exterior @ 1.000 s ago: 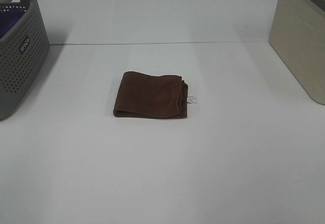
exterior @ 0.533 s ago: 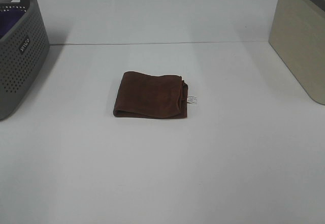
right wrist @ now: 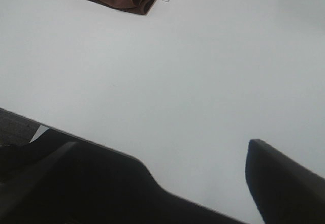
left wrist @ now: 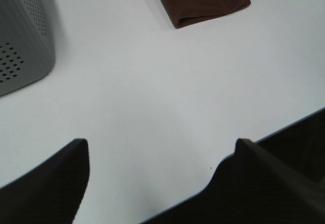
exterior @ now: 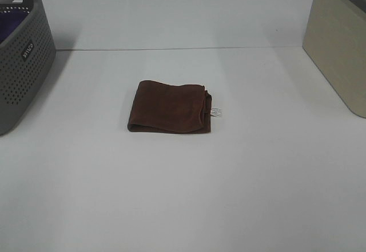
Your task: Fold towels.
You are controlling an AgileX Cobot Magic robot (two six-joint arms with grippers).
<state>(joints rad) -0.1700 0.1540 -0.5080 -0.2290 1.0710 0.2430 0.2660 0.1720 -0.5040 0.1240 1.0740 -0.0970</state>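
A dark reddish-brown soft cloth towel (exterior: 169,107) is lying already folded into a compact, layered rectangle near the middle of the plain white surface (exterior: 189,189), its small white tag (exterior: 217,112) poking out from the edge facing the tan box. The stacked layers are showing at that tagged edge, while a rounded fold is running along the opposite side.

Well apart from the towel, toward the robot, the left pincer (left wrist: 157,178) is hanging above the surface's near edge with its two dark fingers spread wide and nothing between them. The right pincer (right wrist: 162,183) is hovering in a like place on the other side, also spread and empty. Neither is touching the towel, and neither arm is appearing in the high view.

Far from the towel on its fold side, a grey perforated plastic basket (exterior: 23,58) is standing with purple fabric (exterior: 12,21) inside; on the tagged side, a tan rectangular box (exterior: 337,46) is sitting at the surface's rim.

Judging by the tidy stack, the folding is looking nearly or fully complete. The risk from here is a careless pinch: catching only the top layer at the loose tagged edge would likely peel the stack open, and dragging the soft cloth across the surface could skew the layers.
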